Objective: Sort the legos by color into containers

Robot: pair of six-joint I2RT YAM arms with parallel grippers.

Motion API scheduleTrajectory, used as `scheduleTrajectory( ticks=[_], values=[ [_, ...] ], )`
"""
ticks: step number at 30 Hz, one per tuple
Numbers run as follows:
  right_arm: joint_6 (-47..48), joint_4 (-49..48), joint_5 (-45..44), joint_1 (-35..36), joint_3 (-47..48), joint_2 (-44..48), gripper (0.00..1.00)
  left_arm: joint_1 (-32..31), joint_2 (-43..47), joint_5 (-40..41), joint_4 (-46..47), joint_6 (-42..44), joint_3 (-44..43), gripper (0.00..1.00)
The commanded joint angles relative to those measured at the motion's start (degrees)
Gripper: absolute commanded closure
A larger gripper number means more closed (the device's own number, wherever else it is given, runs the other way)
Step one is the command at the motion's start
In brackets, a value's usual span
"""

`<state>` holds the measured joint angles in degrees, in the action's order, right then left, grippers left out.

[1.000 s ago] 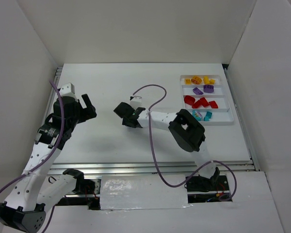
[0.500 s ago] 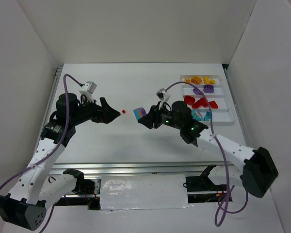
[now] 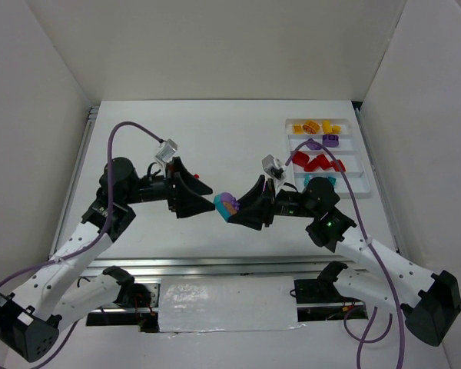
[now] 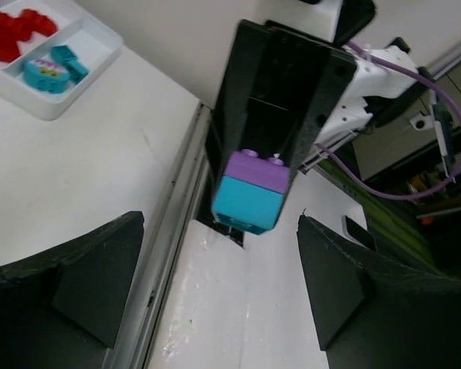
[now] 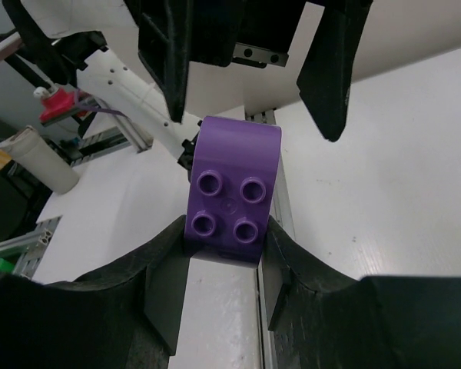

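Both hands are being brought together well left of the white tray (image 3: 363, 189), nearer each other than half a second earlier. A purple-and-teal brick pair (image 3: 227, 204) is being gripped between the narrowly parted fingers of the right hand (image 3: 233, 207). The left hand (image 3: 206, 201) is being held wide apart just beside it, grasping nothing. Sorted legos (image 3: 315, 162) are being kept in the tray.

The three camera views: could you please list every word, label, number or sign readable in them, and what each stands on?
No text can be read in any view.
On the rounded teal brick: a printed pattern, too blurred to read.
On the purple brick: plain studs, no lettering visible.
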<state>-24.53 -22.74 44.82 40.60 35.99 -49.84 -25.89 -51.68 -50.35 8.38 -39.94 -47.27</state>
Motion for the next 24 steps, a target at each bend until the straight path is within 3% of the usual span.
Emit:
scheduleTrajectory(
  ticks=[1,9,10,13,14,17,19,20,21,22,23,24],
  values=[
    [-1.5,-5.6,2.6,-0.3,-0.4,0.5,1.0,-2.3,1.3,-3.1,10.1,-2.5,0.6,0.08],
    [-4.9,-11.3,3.3,-0.3,-1.0,0.2,1.0,-6.8,-0.3,-2.2,11.8,-2.7,0.5,0.22],
    [-5.3,-11.4,3.4,-0.3,-0.7,-0.1,1.0,-7.2,-0.9,-2.1,12.4,-2.9,0.6,0.31],
    [-6.0,-12.4,4.1,-0.3,-0.5,-1.1,1.0,-8.3,-1.8,-1.4,13.4,-3.1,0.2,0.45],
    [-6.3,-12.8,4.2,-0.3,-0.5,-1.6,1.0,-8.7,-2.0,-1.3,13.5,-3.0,-0.2,0.59],
    [-7.4,-14.5,4.6,-0.1,-0.4,-2.4,1.0,-9.0,-3.2,-1.1,13.0,-2.8,-1.2,0.8],
    [-6.6,-13.0,4.8,-0.3,0.0,-2.6,1.0,-9.0,-4.1,0.2,10.6,-2.2,-2.1,0.88],
    [-6.3,-12.0,5.1,-0.2,0.5,-2.9,0.98,-9.0,-4.4,0.8,9.6,-1.3,-3.2,1.0],
    [-5.4,-10.3,5.6,-0.1,0.7,-3.0,0.92,-9.0,-5.0,1.1,6.9,-0.7,-3.7,1.0],
    [-4.7,-9.2,6.2,-0.2,1.0,-3.0,0.54,-9.0,-5.3,1.6,5.5,0.0,-4.4,1.0],
    [-4.1,-7.7,5.6,-0.3,1.0,-2.4,0.36,-9.1,-5.5,1.9,4.1,1.4,-5.8,1.0],
    [-2.2,-4.4,4.8,-0.3,1.0,-1.8,0.27,-9.0,-5.9,1.9,1.6,2.1,-6.4,1.0]
  ],
)
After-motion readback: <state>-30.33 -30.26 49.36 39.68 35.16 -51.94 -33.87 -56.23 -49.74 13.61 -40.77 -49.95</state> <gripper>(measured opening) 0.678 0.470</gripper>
